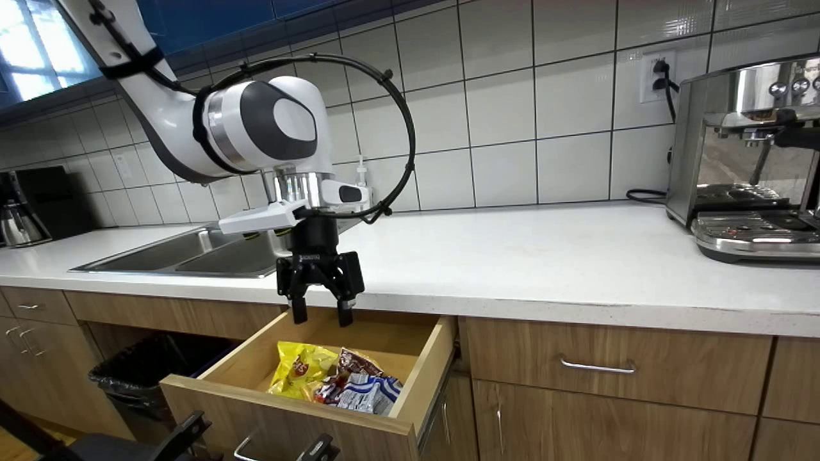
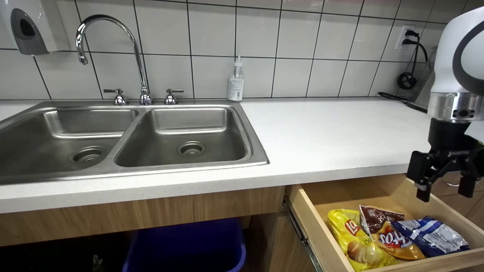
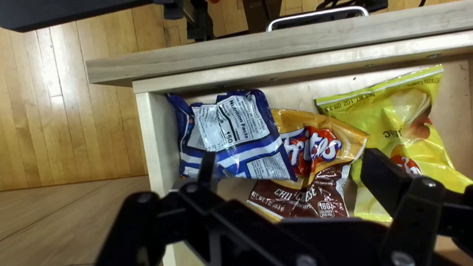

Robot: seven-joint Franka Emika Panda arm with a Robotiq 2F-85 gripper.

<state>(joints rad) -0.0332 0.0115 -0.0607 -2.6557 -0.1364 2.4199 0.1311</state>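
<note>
Hanging above a pulled-out drawer point(image 1: 429, 365), the gripper point(image 1: 323, 312) has its jaws released and spread wide, with nothing between them and touching nothing below. The orange-and-brown bag point(image 3: 310, 162) lies in the drawer between a blue bag point(image 3: 236, 136) and a yellow bag point(image 3: 410, 136), printed side up. The likeliest fault from this pose is a double catch: the blue bag laps over one side of the orange-and-brown bag while the other side meets the yellow bag, so jaws lowered here could pinch two wrappers together. Slick, crumpled film might also slip from a shallow grip, and a hard squeeze could crush the contents. Sideways travel low in the drawer would risk a knock against its walls, and travel toward the rear a bump on the counter point(image 1: 512, 256), whose edge appears close behind; the exact gap cannot be judged. In the wrist view, the long axis of the orange-and-brown bag runs at a slant from front to back of the drawer, its orange end toward the drawer front and its brown end toward the rear; the lettering stands with its base toward the rear.
</note>
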